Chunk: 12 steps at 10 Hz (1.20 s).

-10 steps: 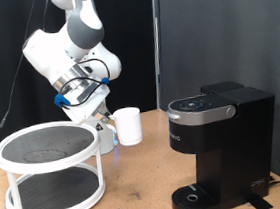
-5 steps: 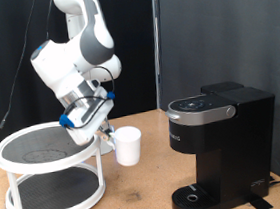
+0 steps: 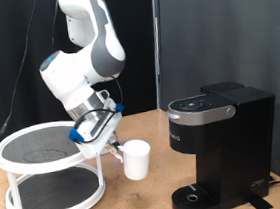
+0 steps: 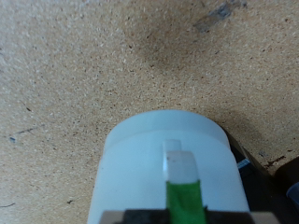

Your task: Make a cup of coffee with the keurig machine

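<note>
My gripper (image 3: pixel 117 149) is shut on the white cup (image 3: pixel 137 158) and holds it tilted well above the table, between the round rack and the keurig machine (image 3: pixel 219 141). The black machine stands at the exterior view's right with its lid closed and nothing on its round drip base (image 3: pixel 195 195). In the wrist view the cup (image 4: pixel 149 159) fills the lower middle, with a green-padded finger (image 4: pixel 183 191) over its wall; the other finger is hidden. The inside of the cup does not show.
A white two-tier round rack (image 3: pixel 46 149) with dark mesh shelves stands at the exterior view's left, close to the arm. The wooden table (image 3: pixel 140 200) runs along the bottom. A dark curtain hangs behind.
The arm has carried the cup down and toward the exterior view's right and bottom, from beside the rack's top tier to lower over the table, nearer the machine.
</note>
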Tool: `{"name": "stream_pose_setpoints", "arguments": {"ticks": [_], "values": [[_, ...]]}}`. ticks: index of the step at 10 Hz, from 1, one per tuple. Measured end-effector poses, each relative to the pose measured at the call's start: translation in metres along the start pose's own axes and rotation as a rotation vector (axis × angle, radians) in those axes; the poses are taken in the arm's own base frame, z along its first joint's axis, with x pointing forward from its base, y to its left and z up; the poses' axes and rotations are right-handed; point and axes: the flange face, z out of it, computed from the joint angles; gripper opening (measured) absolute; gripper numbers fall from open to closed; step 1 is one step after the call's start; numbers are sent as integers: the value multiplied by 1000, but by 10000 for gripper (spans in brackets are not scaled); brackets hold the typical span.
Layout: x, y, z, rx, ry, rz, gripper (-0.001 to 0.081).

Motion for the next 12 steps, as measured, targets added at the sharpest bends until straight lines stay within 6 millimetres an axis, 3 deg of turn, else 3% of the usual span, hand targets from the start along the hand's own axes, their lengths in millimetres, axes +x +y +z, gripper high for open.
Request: {"name": "stream_pose_setpoints", "arguments": {"ticks": [12], "values": [[-13, 63, 90, -3, -113, -65, 4]]}}
